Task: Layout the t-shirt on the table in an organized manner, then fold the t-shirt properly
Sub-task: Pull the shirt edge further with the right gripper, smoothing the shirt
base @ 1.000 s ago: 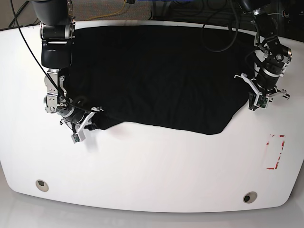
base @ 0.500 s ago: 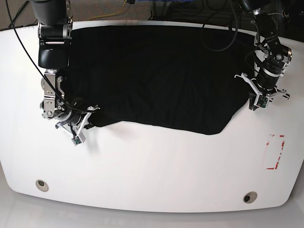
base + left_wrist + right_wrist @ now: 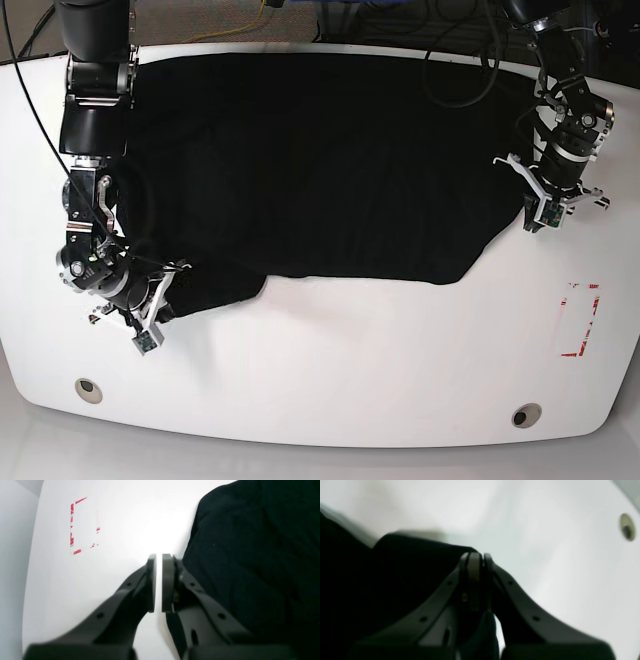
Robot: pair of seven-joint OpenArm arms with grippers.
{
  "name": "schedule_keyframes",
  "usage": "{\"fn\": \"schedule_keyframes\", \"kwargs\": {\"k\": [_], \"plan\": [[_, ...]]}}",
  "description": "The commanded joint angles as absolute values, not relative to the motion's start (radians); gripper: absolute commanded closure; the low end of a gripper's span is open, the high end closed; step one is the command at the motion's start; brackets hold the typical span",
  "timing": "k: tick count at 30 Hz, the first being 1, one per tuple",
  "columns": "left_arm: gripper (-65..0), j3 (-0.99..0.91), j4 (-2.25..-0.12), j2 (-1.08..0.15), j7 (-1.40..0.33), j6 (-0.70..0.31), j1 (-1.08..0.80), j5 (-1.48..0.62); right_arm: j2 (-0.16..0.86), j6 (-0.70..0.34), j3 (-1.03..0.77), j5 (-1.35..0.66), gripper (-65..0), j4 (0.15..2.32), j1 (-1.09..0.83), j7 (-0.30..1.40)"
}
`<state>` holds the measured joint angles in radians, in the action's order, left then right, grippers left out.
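Observation:
The black t-shirt [image 3: 320, 160] lies spread over the far half of the white table [image 3: 350, 360], its front hem wavy. My right gripper [image 3: 148, 325] is at the shirt's front-left corner, raised well above the table. In the right wrist view that gripper [image 3: 478, 555] is shut on a fold of the t-shirt [image 3: 407, 562]. My left gripper [image 3: 545, 215] sits at the shirt's right edge. Seen from the left wrist, the left gripper [image 3: 157, 556] is shut with only a thin slit. The t-shirt [image 3: 250, 555] lies against the outer side of one finger; no cloth shows between the pads.
A red rectangular outline mark [image 3: 582, 320] is on the table at the front right, also seen as the red mark [image 3: 83, 526]. Two round metal inserts [image 3: 88, 390] [image 3: 526, 415] sit near the front edge; one insert [image 3: 627, 527] shows ahead of my right gripper.
My right gripper closed on the shirt's front-left corner and dragged it toward the table's front left, stretching that side. The left arm has stayed still.

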<state>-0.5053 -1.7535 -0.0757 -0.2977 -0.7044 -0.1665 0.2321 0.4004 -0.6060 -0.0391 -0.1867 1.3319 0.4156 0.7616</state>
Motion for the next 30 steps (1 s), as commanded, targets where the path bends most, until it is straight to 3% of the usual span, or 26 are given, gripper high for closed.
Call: {"fn": "schedule_keyframes", "kwargs": {"k": [1, 11, 24, 27, 30], "plan": [[-2.5, -0.507, -1.773, -0.085, -0.272, -0.698, -0.159, 0.219, 0.426, -0.604, -0.045, -0.194, 0.0, 1.405, 0.443, 0.783], [-2.5, -0.507, -1.773, -0.085, -0.272, -0.698, -0.156, 0.219, 0.427, -0.604, -0.097, -0.196, 0.0, 1.527, 0.456, 0.863], [-2.6, -0.506, -1.773, -0.085, -0.274, -0.698, -0.153, 0.219, 0.401, -0.605, -0.117, -0.194, -0.4, 1.471, 0.42, 0.858], [-3.2, -0.504, -1.773, -0.085, -0.298, -0.698, -0.143, 0.217, 0.397, -0.604, -0.117, -0.194, -7.6, 1.449, 0.414, 0.858], [-9.7, -0.496, -1.773, -0.085, -0.363, -0.698, -0.107, 0.217, 0.397, -0.602, -0.12, -0.194, -18.4, 1.448, 0.394, 0.858]]}}
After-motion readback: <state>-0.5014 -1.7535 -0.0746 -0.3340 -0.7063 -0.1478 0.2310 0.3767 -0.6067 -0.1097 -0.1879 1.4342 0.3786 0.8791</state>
